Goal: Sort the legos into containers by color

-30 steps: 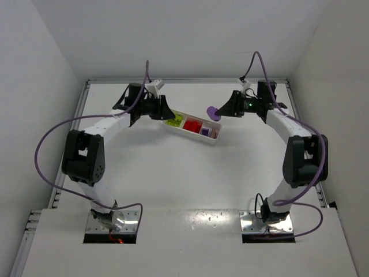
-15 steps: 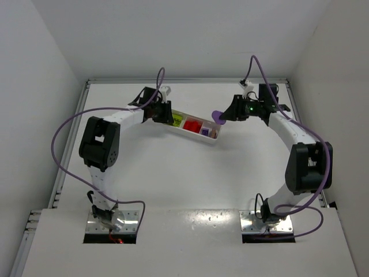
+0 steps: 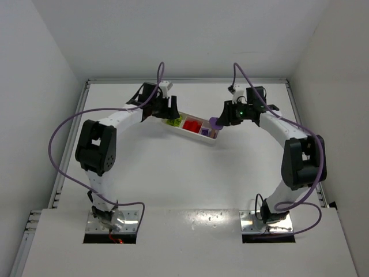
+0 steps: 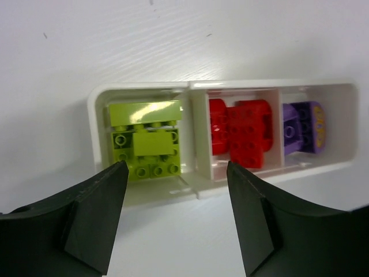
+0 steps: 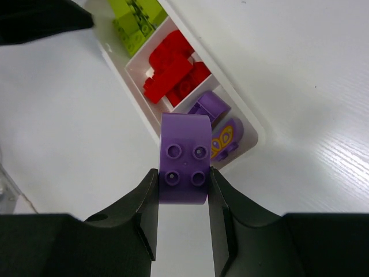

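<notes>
Legos (image 3: 193, 124), sorted lot, one piece outstanding.

Top view. I am looking at the long white tray (image 3: 185, 134) lying slantwise on the table (image 3: 173, 184), well away from the arm bases. The left gripper (image 3: 167, 111) is hovering at the tray's yellow-green end. The right gripper (image 3: 219, 119) is hanging at the opposite, purple end, carrying a purple brick (image 3: 214, 122). I am finding no loose brick around the tray, though pieces this small could escape this view.

Left wrist view. The jaws are standing wide apart with nothing between them, just short of the tray's near wall. Inside the tray I am listing by colour:
- yellow-green bricks (image 4: 147, 144) in one end compartment
- red bricks (image 4: 242, 133) in the middle one
- purple pieces (image 4: 302, 127) in the other end one

No colour is sitting in the wrong compartment.

Right wrist view. The jaws are clamping the purple brick by its two sides, studs facing the camera. It is sitting over or just short of the tray's purple compartment; I cannot tell which.

Progress, my judgement: nearly complete. I am left with releasing this one brick among the purple pieces.

Markings: one purple piece is carrying a yellow butterfly-like print. I am reading no brand or lettering anywhere.
</notes>
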